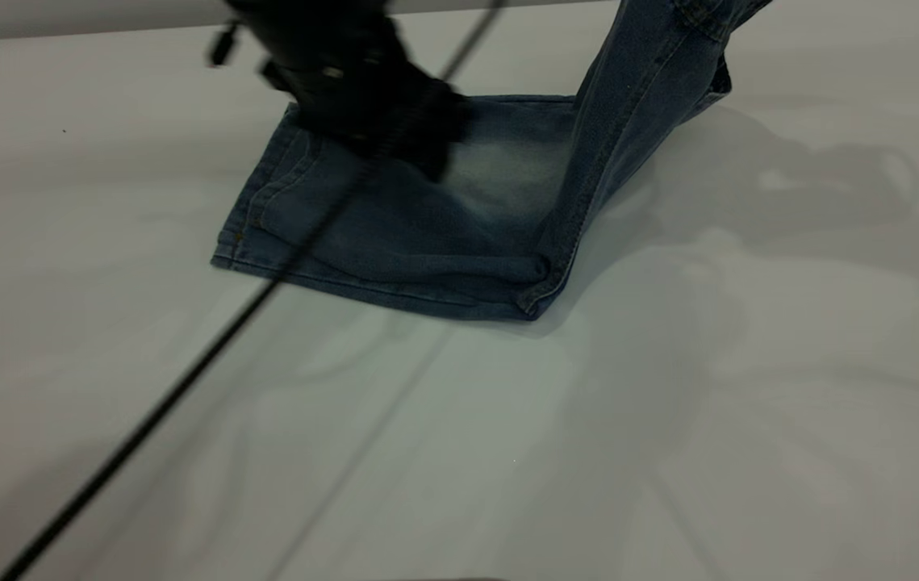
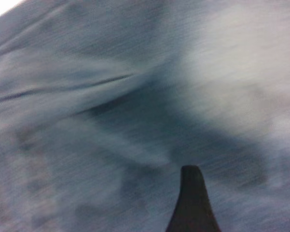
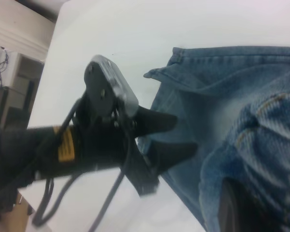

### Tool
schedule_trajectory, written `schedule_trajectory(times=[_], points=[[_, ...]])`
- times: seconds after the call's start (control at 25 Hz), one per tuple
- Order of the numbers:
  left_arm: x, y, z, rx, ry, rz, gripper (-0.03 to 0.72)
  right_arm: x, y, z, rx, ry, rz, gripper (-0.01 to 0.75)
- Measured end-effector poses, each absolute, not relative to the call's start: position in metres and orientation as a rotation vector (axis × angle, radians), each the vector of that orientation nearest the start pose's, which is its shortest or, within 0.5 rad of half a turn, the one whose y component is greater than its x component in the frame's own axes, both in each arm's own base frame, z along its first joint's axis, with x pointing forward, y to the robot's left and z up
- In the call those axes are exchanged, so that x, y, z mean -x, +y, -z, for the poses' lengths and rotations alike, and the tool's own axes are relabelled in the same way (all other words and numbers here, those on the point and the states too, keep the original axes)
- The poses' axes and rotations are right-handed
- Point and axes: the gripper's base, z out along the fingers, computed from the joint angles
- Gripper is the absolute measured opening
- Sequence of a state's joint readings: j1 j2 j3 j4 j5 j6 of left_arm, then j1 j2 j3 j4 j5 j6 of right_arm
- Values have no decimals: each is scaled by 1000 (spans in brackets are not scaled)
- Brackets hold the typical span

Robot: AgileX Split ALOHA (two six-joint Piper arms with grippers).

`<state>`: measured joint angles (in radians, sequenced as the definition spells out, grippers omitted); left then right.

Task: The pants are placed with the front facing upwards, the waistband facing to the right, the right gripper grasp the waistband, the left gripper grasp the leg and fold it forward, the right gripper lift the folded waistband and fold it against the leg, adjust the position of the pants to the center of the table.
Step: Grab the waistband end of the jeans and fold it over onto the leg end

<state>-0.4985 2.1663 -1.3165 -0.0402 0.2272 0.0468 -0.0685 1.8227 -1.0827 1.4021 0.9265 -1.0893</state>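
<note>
At the table's (image 1: 104, 387) 12 o'clock, left gripper (image 3: 181, 137), jaws released, hovers over the pants (image 1: 394, 234); right gripper (image 3: 236, 208) lifts the waistband (image 1: 701, 16), clenched.

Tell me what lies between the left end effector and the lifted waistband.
Only flat denim of the pants, its pale faded patch; shown in the exterior view, between left end effector and waistband.

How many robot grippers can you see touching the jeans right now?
1: the left gripper only hovers over the flat leg of the pants; the right gripper holds up the waistband, mostly hidden by denim.
</note>
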Motion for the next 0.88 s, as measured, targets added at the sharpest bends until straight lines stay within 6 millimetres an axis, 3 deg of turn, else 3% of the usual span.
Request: schedule_trajectory(times=[0.12,0.28,0.56,0.76,0.88], points=[[-388,-189,-92,-652,2555,139,477,-359,50,-214,125,2253,-1218,76],[-386,-182,-67,-677,2621,106,477,-359,57,-223,166,2142,-1317,76],[-376,-208,-59,-772,2586,124,477,-352,95,-226,324,2100,-1376,76],[-373,-208,-71,-778,2588,123,477,-350,103,-222,372,2140,-1316,76],[-379,-197,-104,-751,2547,108,477,-351,102,-220,372,2154,-1284,76]])
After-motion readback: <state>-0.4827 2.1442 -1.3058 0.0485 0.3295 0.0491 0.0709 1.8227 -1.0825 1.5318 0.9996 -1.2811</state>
